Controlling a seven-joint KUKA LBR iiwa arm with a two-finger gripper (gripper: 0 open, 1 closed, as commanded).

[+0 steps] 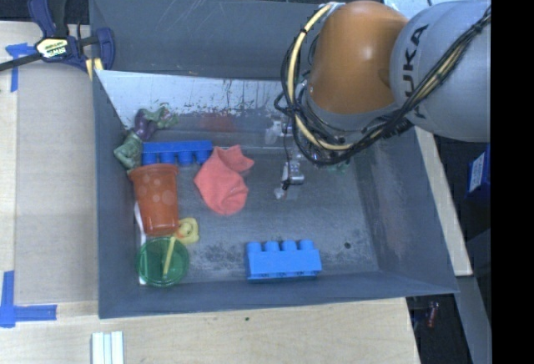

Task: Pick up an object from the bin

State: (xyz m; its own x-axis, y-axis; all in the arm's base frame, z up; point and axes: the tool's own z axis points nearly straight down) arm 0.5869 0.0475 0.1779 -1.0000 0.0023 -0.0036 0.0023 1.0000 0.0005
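Hanging just right of the crumpled pink cloth (223, 180): the tool (290, 179).

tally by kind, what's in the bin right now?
Blue blocks: 2
Cups: 2, the orange cup and the green cup
Pink cloth: 1
Green-and-purple toy: 1
Small yellow piece: 1
Total: 7

Bare bin floor (367, 212) is lying open across the right half of the frame; the arm (367, 70) is hanging over its upper part; a blue block (284, 260) is blocking the lower middle; a pink cloth (224, 180), orange cup (157, 199), green cup (163, 264) and second blue block (175, 154) are crowding the left side.
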